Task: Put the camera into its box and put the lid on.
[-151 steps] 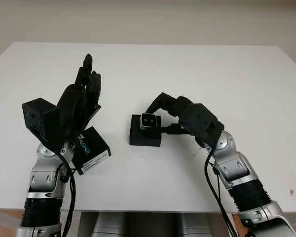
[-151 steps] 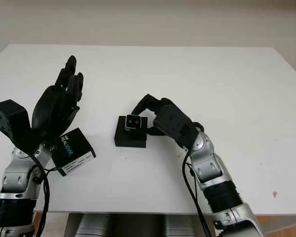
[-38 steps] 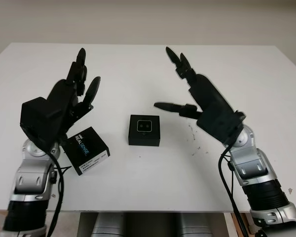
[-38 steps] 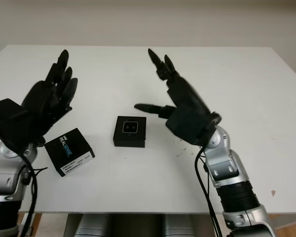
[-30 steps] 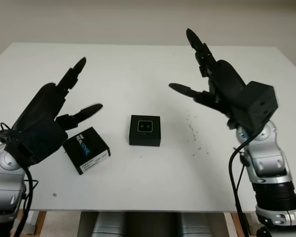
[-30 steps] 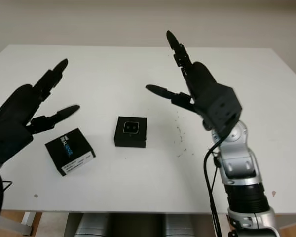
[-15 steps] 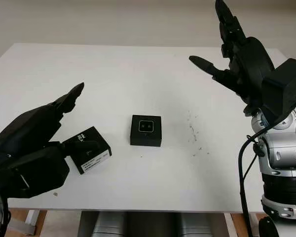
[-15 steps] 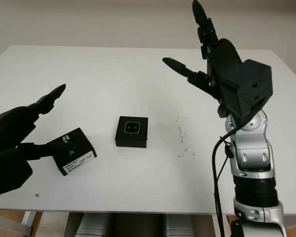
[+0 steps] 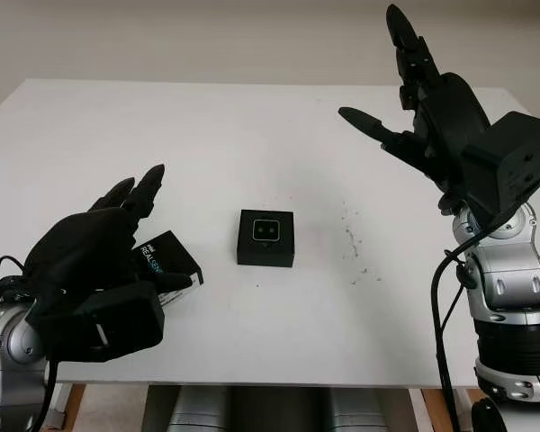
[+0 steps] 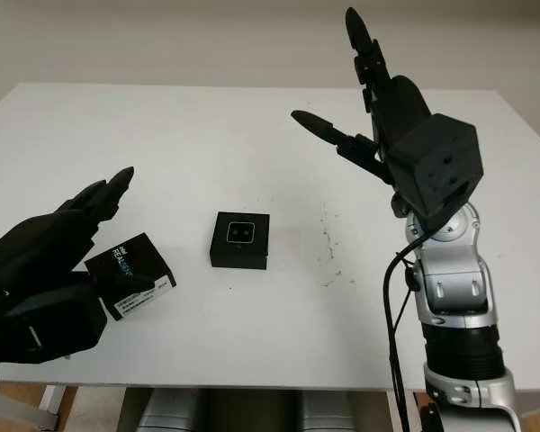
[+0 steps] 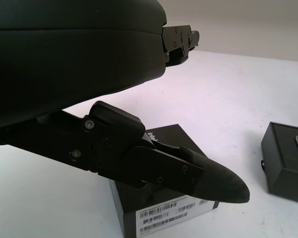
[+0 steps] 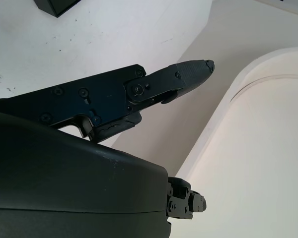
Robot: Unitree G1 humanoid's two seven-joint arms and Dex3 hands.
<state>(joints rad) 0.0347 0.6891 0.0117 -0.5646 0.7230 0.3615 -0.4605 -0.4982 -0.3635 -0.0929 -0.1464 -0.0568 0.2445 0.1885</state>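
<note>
left hand [image 9: 94, 270]: matte black shell, three tapered fingers, small screws
right hand [image 9: 450, 126]: black, boxy wrist block
forearms: silver joints, ribbed black sleeves, black cables

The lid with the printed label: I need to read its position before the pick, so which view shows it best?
The right eye view: the lid lies whole on the table, beside the left robot hand. In the left eye view that hand covers part of it; the left wrist view shows a close, partly hidden portion.
</note>
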